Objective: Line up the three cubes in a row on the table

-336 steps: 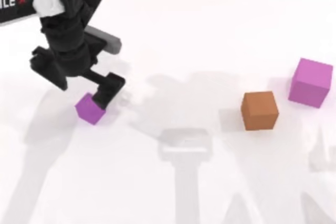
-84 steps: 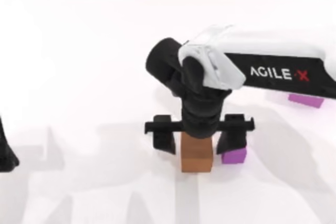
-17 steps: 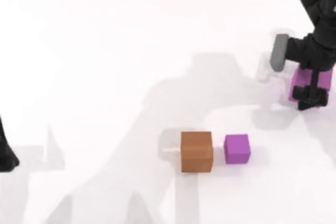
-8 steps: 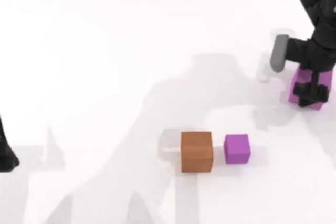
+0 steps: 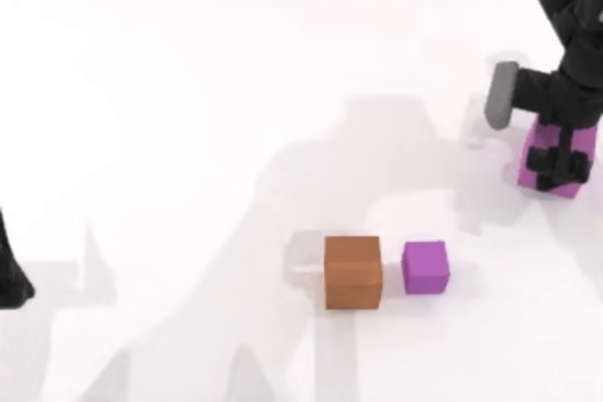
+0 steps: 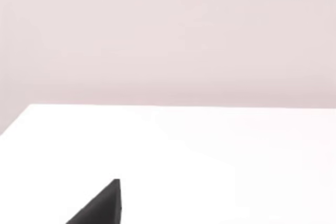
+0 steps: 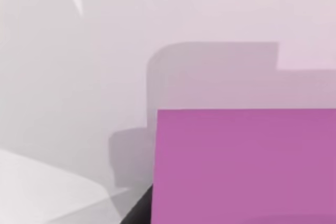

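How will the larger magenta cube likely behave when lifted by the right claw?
The larger magenta cube looks stiff, so it should keep its shape. Its flat faces make rolling unlikely. The right claw sits over it, off the cube's centre, so it might twist slightly.

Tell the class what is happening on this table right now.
The right gripper is down on the larger purple cube at the table's right edge, jaws around it. The brown-orange cube and small purple cube sit side by side near the middle. The left arm is parked at the left edge.
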